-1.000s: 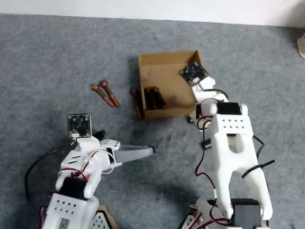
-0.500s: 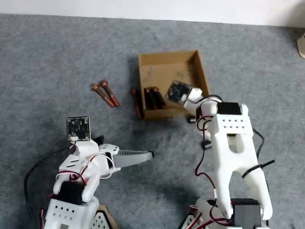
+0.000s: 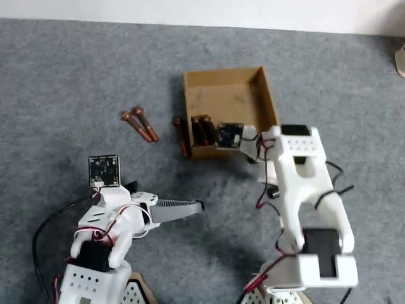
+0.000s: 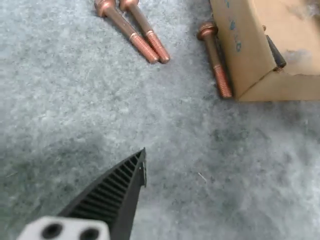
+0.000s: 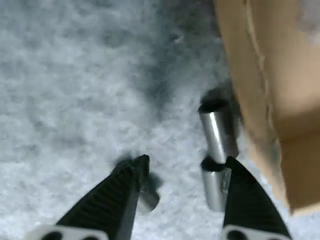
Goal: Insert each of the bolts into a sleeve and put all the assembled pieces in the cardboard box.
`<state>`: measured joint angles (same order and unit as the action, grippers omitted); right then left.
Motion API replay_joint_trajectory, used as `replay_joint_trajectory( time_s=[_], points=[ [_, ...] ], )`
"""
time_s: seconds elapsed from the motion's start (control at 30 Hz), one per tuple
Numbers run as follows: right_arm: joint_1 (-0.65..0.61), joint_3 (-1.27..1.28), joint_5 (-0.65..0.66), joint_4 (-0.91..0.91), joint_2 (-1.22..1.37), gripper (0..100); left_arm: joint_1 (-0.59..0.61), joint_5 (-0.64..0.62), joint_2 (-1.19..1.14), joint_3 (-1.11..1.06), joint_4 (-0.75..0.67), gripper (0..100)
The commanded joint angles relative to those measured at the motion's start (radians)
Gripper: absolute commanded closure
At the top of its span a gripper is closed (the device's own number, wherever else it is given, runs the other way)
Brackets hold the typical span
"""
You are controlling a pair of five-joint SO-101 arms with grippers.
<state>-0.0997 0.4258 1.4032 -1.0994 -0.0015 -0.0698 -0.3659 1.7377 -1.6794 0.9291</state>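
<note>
Two copper bolts (image 3: 140, 124) lie side by side left of the cardboard box (image 3: 259, 95), also seen close up as the bolts (image 4: 135, 32). A third bolt (image 3: 182, 137) rests against the box's left wall (image 4: 235, 45). Dark assembled pieces (image 3: 204, 129) lie in the box's front left corner. My right gripper (image 5: 182, 167) is open just above the carpet by the box's front wall (image 5: 260, 75). Two grey sleeves (image 5: 217, 132) lie end to end next to one finger, and a third sleeve (image 5: 148, 198) lies by the other. My left gripper (image 3: 197, 204) is open, low over the carpet, pointing right.
Grey carpet covers the whole work area, with open floor between the left gripper (image 4: 141, 160) and the bolts. The right arm's wrist camera (image 3: 229, 135) hangs over the box's front edge. A white wall runs along the far side.
The right arm's wrist swung from the box's right wall leftward and down to the box's front edge. The left arm drew back slightly at first, then stayed put.
</note>
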Motion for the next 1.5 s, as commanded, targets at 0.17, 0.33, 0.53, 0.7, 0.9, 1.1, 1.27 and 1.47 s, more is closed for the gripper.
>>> replay_joint_trajectory(
  time_s=[0.17,0.33,0.53,0.7,0.9,1.1,1.27,1.47],
  points=[
    [-0.010,-0.292,0.012,-0.002,0.280,77.8,0.097,-0.006,0.018,-0.021,-0.002,22],
    [-0.045,-0.335,0.008,-0.002,0.415,77.8,0.097,-0.008,0.018,-0.021,-0.002,22],
    [-0.079,-0.332,0.000,-0.008,0.461,92.5,0.101,-0.009,0.018,-0.021,0.003,22],
    [-0.077,-0.329,-0.169,-0.024,0.375,99.8,0.104,-0.008,0.018,-0.021,0.005,22],
    [-0.079,-0.266,-0.384,-0.153,0.159,99.5,0.140,-0.009,0.008,0.024,0.103,22],
    [-0.122,0.047,-0.631,-0.002,-0.214,99.5,0.143,-0.005,0.008,0.054,0.160,22],
    [-0.145,0.348,-0.761,0.134,-0.550,99.5,0.143,0.043,0.007,0.114,0.212,22],
    [-0.145,0.599,-0.858,0.188,-0.817,99.5,0.177,0.075,0.007,0.134,0.218,23]
  ],
)
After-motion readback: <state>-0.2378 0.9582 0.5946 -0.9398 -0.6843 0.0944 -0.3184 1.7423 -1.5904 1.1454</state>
